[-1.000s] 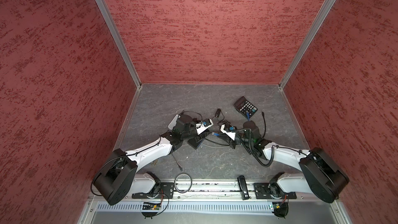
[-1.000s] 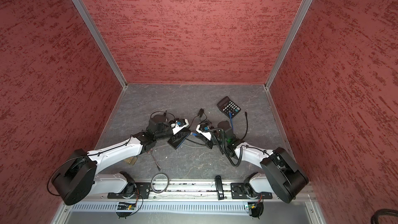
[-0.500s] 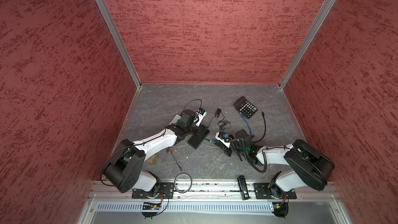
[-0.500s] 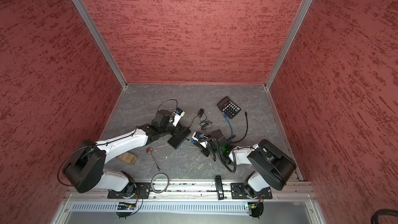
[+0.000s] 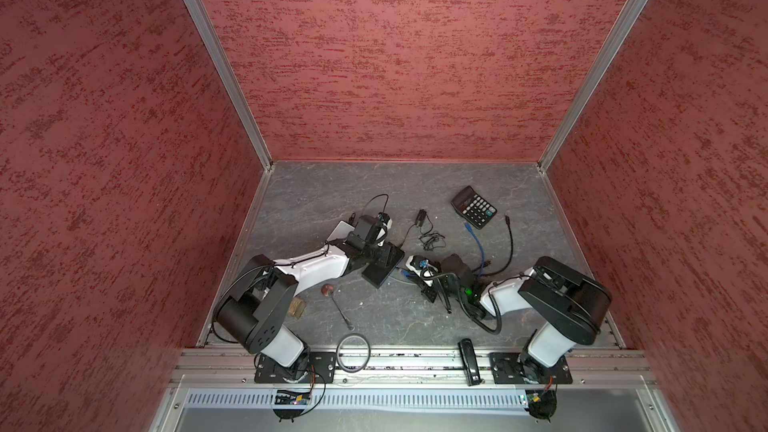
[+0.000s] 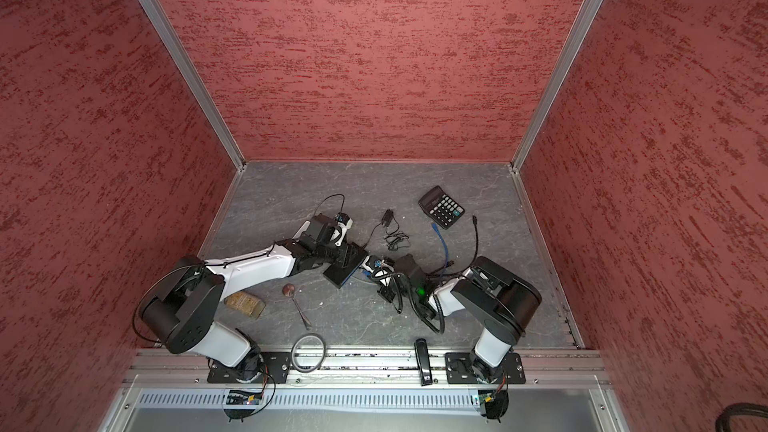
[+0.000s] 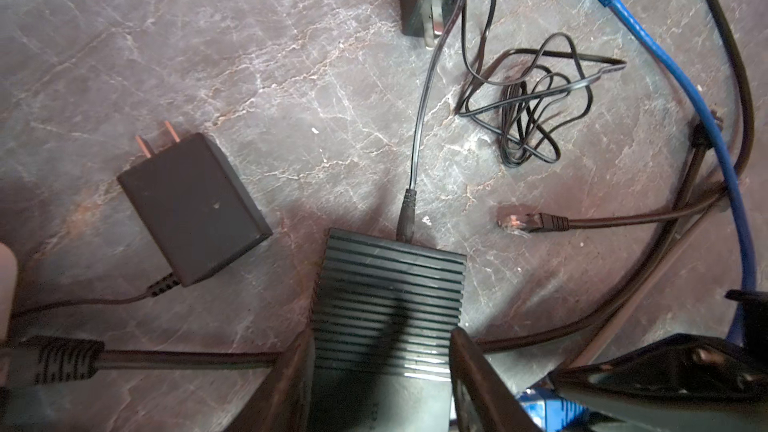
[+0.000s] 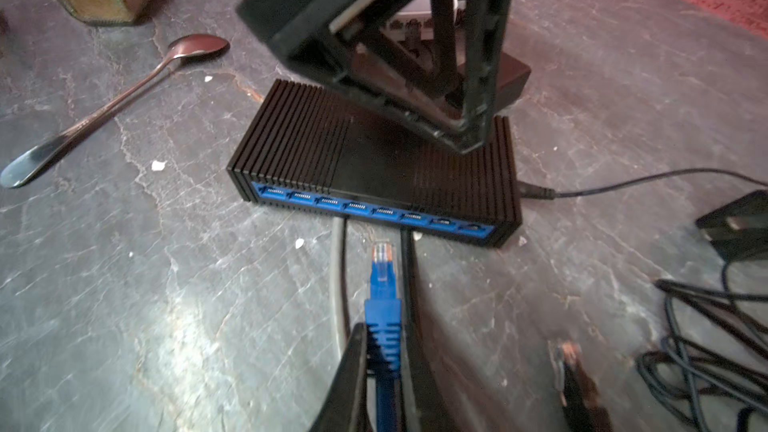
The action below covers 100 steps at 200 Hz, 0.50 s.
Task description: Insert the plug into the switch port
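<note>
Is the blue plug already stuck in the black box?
No, the blue plug lies short of the switch, with a gap between them.

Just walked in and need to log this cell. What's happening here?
The right gripper is shut on the blue plug, aiming it at the port row of the switch; it is close but not yet inserted. The left gripper rests on the switch, apparently steadying it; whether it clamps it isn't clear.

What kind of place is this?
Probably a robot test booth: red walls box in a grey table, two arms are bolted to a metal rail, and there's a network switch and blue plug to practise on.
</note>
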Tool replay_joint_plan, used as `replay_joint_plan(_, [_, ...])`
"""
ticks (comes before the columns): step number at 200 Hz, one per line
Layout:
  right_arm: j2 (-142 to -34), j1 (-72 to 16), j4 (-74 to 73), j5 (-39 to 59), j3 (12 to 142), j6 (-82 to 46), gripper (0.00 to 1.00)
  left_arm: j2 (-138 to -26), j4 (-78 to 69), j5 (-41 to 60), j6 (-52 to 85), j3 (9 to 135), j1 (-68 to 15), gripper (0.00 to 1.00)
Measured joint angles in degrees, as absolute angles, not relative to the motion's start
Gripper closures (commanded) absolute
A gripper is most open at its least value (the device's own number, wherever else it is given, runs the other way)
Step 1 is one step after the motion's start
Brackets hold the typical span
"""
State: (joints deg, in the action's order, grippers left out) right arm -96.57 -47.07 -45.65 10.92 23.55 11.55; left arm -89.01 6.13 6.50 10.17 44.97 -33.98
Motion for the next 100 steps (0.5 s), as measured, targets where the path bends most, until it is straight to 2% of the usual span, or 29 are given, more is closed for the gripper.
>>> replay_joint_plan(100, [-100.2,-47.2,-47.7,7.6,25.5,10.7,0.99,-89.1,0.9,6.6,13.7,42.1,-34.3,0.47])
